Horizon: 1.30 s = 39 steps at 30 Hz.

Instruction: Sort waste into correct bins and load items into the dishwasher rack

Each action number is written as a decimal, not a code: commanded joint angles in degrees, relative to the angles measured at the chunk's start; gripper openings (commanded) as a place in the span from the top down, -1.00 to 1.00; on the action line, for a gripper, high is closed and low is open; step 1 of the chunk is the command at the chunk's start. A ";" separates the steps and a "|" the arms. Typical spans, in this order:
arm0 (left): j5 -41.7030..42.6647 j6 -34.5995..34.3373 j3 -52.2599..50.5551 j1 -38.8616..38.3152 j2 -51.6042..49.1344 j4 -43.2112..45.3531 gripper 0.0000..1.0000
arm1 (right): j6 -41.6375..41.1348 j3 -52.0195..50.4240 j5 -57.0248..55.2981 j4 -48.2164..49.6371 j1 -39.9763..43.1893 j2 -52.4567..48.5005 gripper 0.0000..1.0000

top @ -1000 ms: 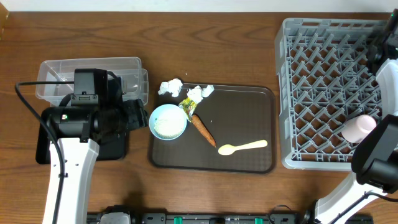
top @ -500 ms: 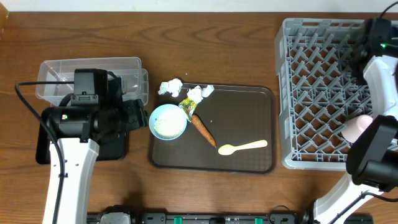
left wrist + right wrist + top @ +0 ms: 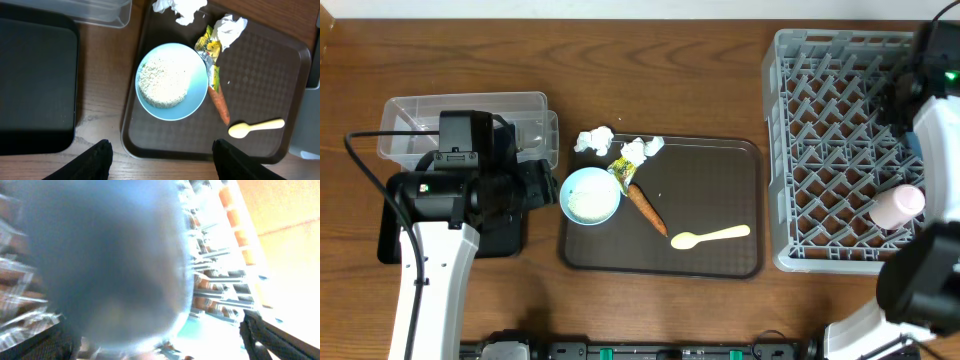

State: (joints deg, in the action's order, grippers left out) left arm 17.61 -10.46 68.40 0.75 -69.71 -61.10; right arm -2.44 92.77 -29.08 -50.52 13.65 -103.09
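**A:** Left end effector (image 3: pixel 167 161)?

**B:** Spread, nothing between the fingers (image 3: pixel 95 160). It hovers at the left edge of the brown tray (image 3: pixel 260 75). Straight ahead is the light blue bowl (image 3: pixel 195 102), with rice (image 3: pixel 162 82) heaped inside. The yellow-green wrapper (image 3: pixel 210 52) sits against the bowl's right rim. The carrot piece (image 3: pixel 218 102) runs on from the wrapper toward the pale yellow spoon (image 3: pixel 256 127). The tissue wads (image 3: pixel 230 27) are farther ahead, at the tray's far edge. The black tray (image 3: pixel 35 85) is on the worktop (image 3: pixel 100 100) to the left, and the clear tub (image 3: pixel 85 10) is beyond it.

**A:** Right end effector (image 3: pixel 160 337)?

**B:** Over the far right corner of the dishwasher rack (image 3: pixel 830 150). The wrist view is badly blurred. The fingers show at both lower corners, wide apart. A dark blue shape (image 3: pixel 110 255) fills the space ahead. Can't tell whether they touch it. The pink cup (image 3: pixel 898 207) is in the rack, on the robot's side of the end effector, near the rack's right edge.
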 commanded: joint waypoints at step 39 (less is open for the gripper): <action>-0.76 0.37 0.28 0.31 -0.28 -0.13 -0.35 | -1.18 -0.11 42.84 -12.70 -33.94 -3.67 -0.98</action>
State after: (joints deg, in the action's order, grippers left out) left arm 17.58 -10.46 68.40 0.75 -69.71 -61.12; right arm -2.66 92.77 13.17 -62.78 -18.00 -105.03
